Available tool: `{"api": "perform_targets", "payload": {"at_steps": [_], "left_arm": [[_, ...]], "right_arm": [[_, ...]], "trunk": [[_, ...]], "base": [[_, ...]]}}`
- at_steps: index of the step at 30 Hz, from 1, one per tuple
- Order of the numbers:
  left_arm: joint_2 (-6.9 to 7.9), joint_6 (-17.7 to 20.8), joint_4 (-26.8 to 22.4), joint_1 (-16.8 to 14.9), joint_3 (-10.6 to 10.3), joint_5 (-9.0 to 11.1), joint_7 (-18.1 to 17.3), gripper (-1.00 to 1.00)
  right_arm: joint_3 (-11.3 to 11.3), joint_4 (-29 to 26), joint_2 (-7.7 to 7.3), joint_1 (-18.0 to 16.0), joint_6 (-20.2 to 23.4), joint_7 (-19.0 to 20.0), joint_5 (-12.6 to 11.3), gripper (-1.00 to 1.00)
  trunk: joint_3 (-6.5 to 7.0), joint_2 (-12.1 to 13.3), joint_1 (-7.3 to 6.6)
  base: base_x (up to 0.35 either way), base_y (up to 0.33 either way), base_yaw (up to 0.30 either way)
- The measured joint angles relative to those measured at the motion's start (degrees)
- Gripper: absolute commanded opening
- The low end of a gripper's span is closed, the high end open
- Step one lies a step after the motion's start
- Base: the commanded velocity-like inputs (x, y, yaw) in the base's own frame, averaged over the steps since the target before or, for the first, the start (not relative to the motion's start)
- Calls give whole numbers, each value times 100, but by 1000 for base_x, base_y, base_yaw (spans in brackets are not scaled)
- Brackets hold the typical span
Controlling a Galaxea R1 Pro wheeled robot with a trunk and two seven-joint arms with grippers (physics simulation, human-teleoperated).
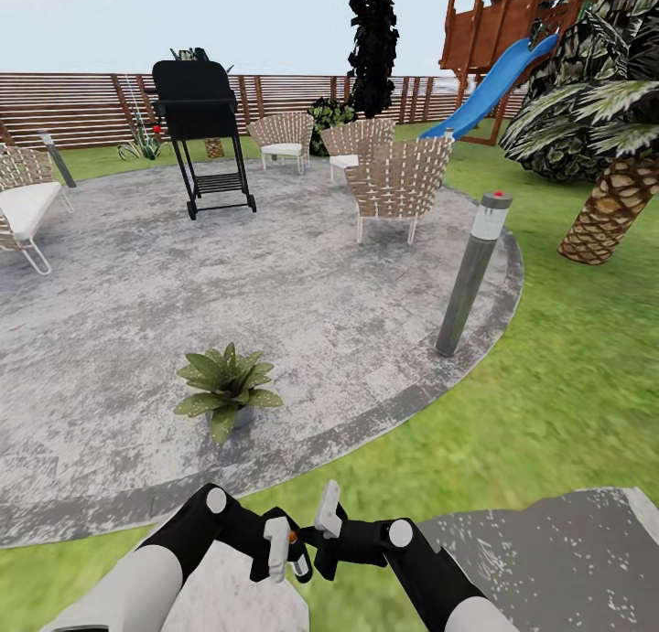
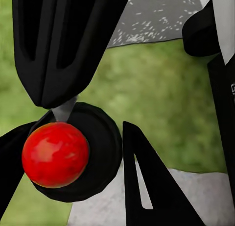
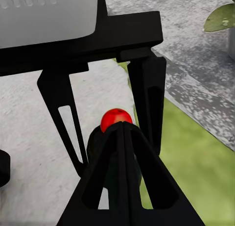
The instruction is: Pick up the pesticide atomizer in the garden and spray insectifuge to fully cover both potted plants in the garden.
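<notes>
At the near edge of the head view both arms meet in front of the robot, over the lawn (image 1: 567,376) and a grey stepping stone (image 1: 229,595). The pesticide atomizer (image 1: 297,559) sits between the two grippers, its red top just visible. In the left wrist view the red spot of the atomizer (image 2: 55,155) lies right between the black fingers (image 2: 147,187) of the left gripper (image 1: 277,548), which stand close about the bottle's top; whether they press on it cannot be told. In the right wrist view the right gripper (image 3: 120,152) has its fingers drawn together over the dark bottle, the red top (image 3: 116,119) peeping just beyond the tips, so it appears clamped on the atomizer. The right gripper (image 1: 327,522) lies just right of the bottle in the head view.

One potted plant (image 1: 226,390) stands on the round paved patch (image 1: 320,303), a little farther off and left of the grippers. Beyond it are a black grill (image 1: 199,133), woven chairs (image 1: 398,179) and a bollard lamp (image 1: 471,275).
</notes>
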Motion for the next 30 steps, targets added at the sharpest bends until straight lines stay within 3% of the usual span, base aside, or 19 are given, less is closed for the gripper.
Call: {"api": "perform_targets", "payload": {"at_steps": [7, 11, 13, 19, 23, 24, 26, 30], "left_arm": [[8, 11, 6, 0, -5, -1, 5, -100], [95, 14, 11, 18, -4, -10, 12, -100], [262, 20, 20, 46, -4, -22, 33, -100], [1114, 41, 93, 72, -1, -23, 77, -100], [1478, 59, 111, 200, 6, -23, 96, -100], [1551, 59, 113, 276, 7, -22, 148, -100], [1607, 66, 115, 400, 18, 1, 446, -100], [1603, 87, 363, 663, 159, 302, 1561, -100]], "right_arm": [[0, 0, 0, 0, 0, 0, 0, -100], [0, 2, 0, 0, 0, 0, 0, -100], [0, 6, 0, 0, 0, 0, 5, -100], [-3, 9, 0, 0, 7, -61, 33, -100], [-3, 137, 0, 0, 5, -320, 30, -100], [-9, 218, 0, 0, 7, -451, 31, 100], [-12, 311, -46, 0, 9, -775, 33, 100], [-17, 352, -368, 1, 13, -1176, 34, 100]], "trunk": [[0, 0, 0], [0, 0, 0], [0, 0, 0], [0, 0, 0], [0, 0, 0], [-1, 0, 0], [0, 0, 0], [0, 0, 0]], "base": [[0, 0, 0], [0, 0, 0], [0, 0, 0], [0, 0, 0], [0, 0, 0], [0, 0, 0], [0, 0, 0], [0, 0, 0]]}}
